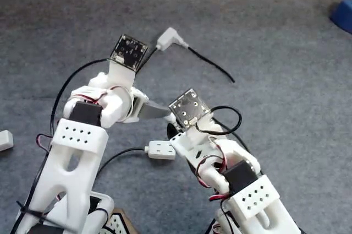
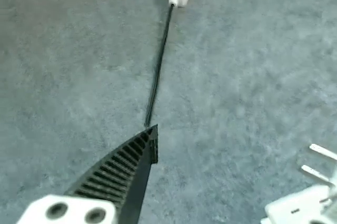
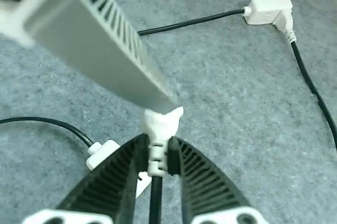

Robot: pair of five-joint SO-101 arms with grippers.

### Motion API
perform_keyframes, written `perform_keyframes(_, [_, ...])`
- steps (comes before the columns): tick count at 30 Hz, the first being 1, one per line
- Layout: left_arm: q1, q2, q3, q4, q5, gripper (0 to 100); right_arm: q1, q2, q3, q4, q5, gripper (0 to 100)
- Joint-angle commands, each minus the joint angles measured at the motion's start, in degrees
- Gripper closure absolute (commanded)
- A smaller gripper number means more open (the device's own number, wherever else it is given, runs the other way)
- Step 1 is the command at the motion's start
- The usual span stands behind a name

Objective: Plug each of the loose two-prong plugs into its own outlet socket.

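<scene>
My right gripper (image 3: 158, 145) is shut on a white two-prong plug (image 3: 162, 121), whose black cable runs back between the fingers. In the left wrist view the same plug (image 2: 310, 197) shows its two bare prongs. A loose white outlet socket (image 1: 160, 150) with a black cable lies on the carpet just beside the right gripper, also seen as the socket (image 3: 105, 155). My left gripper (image 1: 157, 111) hangs open just above the held plug, with its ribbed finger (image 2: 126, 171) over a cable. Farther off, another white plug and socket (image 1: 170, 38) sit joined together.
Grey carpet covers the table. A black cable (image 1: 212, 64) trails right from the joined pair. A blue object (image 1: 344, 16) lies at the far right edge and a small white piece (image 1: 4, 140) at the left edge. Both arms crowd the middle.
</scene>
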Motion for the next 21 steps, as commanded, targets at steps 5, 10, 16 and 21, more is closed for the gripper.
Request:
perform_keyframes(5, [-1.8, 5.0, 2.2, -4.3, -0.2, 49, -0.4, -1.2, -3.6, 1.7, 0.6, 99.1])
perform_keyframes(10, [-2.0, 5.7, 2.3, -4.6, -1.4, 49, -0.3, -1.1, -9.1, 3.6, 0.7, 99.1])
perform_keyframes(16, [-3.5, 5.7, 1.8, -4.9, -1.2, 49, -0.4, 1.4, -11.2, 7.3, 3.4, 99.1])
perform_keyframes(21, [-12.4, 5.7, 1.6, -8.9, 6.8, 49, -0.3, 9.3, -16.7, 10.9, 5.9, 99.1])
